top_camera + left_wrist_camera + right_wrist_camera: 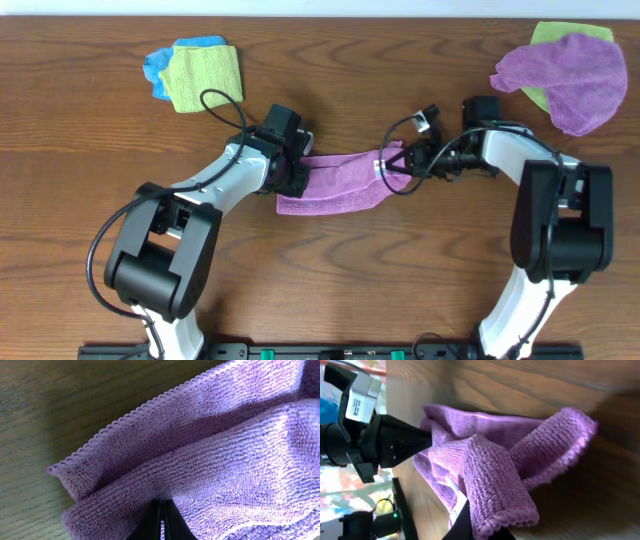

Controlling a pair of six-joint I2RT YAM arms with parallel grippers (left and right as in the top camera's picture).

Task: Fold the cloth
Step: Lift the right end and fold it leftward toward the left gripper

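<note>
The pinkish-purple cloth [340, 182] hangs stretched in a narrow band between my two grippers at the table's middle. My left gripper [296, 172] is shut on the cloth's left end; in the left wrist view the cloth [215, 450] fills most of the frame and the closed fingertips [163, 510] pinch its folds. My right gripper [402, 166] is shut on the right end; in the right wrist view the cloth [490, 475] drapes over the fingers [480, 525], with the white tag [456, 507] beside them.
A lime-green cloth [205, 75] lies over a blue cloth [156, 68] at the back left. A violet purple cloth [570, 75] lies over another lime-green cloth [565, 33] at the back right. The left arm [375, 442] shows in the right wrist view.
</note>
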